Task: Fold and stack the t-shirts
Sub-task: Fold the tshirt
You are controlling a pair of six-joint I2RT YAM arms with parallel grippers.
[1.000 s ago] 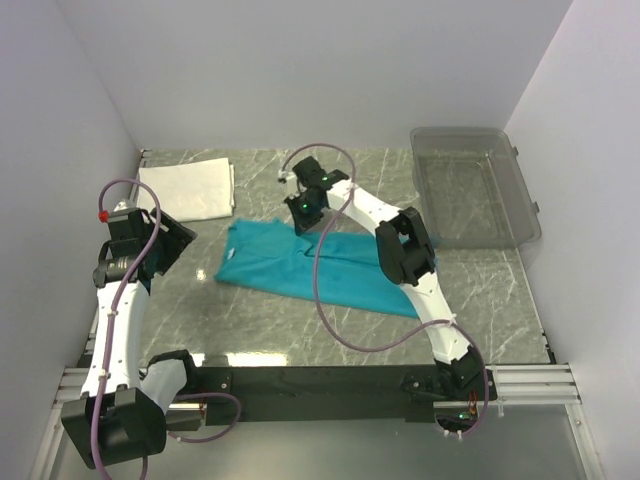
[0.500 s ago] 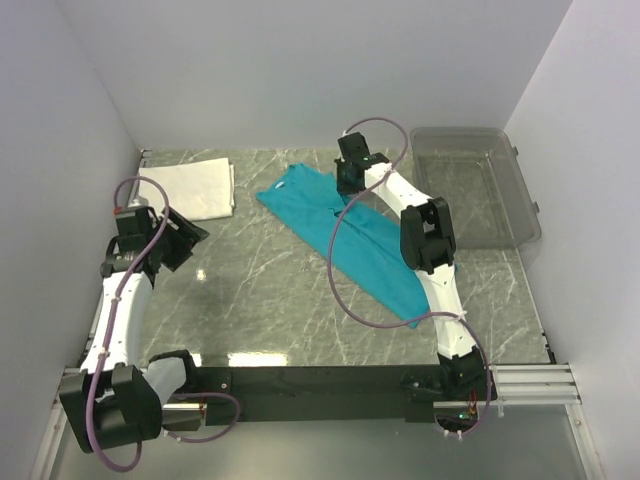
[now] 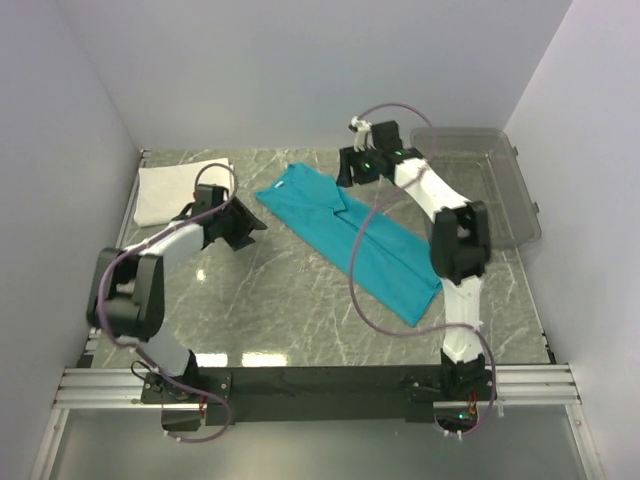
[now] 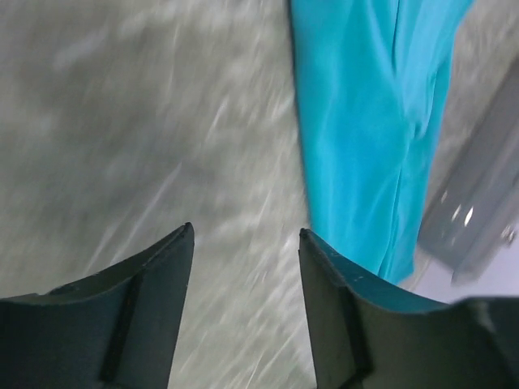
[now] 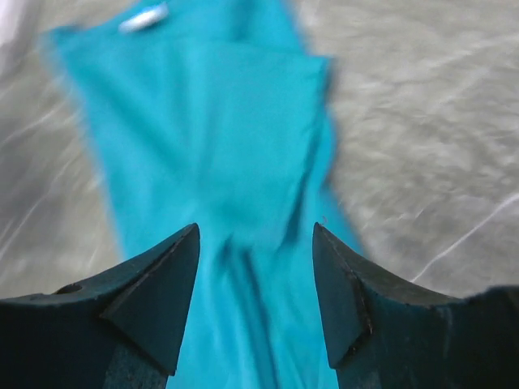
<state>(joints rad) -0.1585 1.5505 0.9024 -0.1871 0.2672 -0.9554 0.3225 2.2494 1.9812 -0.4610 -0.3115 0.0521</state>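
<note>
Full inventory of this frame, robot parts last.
teal short-sleeved fabric t-shirt: 1, teal, spread diagonally mid-table.
white folded fabric piece: 1, white, far-left corner of the table.
clear plastic bin: 1, transparent grey, far-right side.
grey marbled table: 1, grey with white veins, under everything.
left end effector: 1, black, open, over bare table beside the t-shirt.
right end effector: 1, black, open, above the t-shirt, holding nothing.
</note>
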